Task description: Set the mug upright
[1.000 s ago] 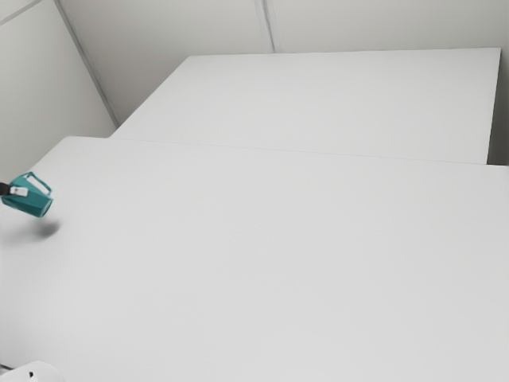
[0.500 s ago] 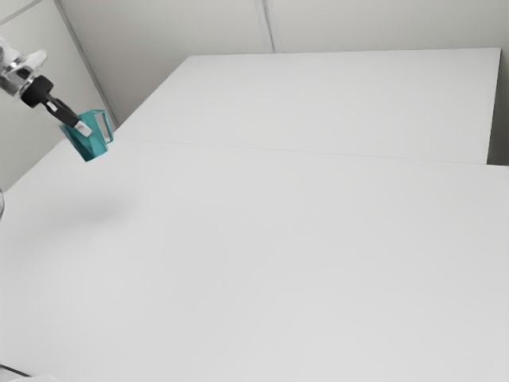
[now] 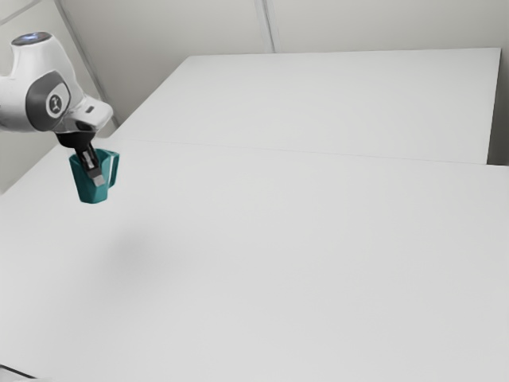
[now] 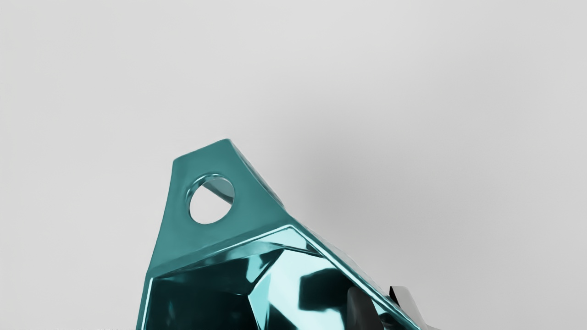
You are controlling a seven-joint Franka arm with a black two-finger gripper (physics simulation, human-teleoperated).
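At the exterior view's left edge, the white arm (image 3: 49,87) with its grey joint cover comes in above the table (image 3: 286,270). Low in the corner beneath it, a thin dark cable (image 3: 17,372) runs near a white shape at the bottom edge. Next along, the black gripper (image 3: 97,180) points down at a slant, its 2 fingers pinching the wall of the teal mug (image 3: 93,196). In the wrist view, 1 finger (image 4: 363,311) is inside the mug and 1 finger (image 4: 407,302) is outside. The mug hangs in the air above the table, close to upright, mouth up. Its handle (image 3: 114,170) stands out toward the exterior view's right. Farther right, a soft shadow (image 3: 131,248) lies on the table, and the pale wall (image 3: 382,24) rises behind. A dark strip (image 3: 499,131) ends the row.
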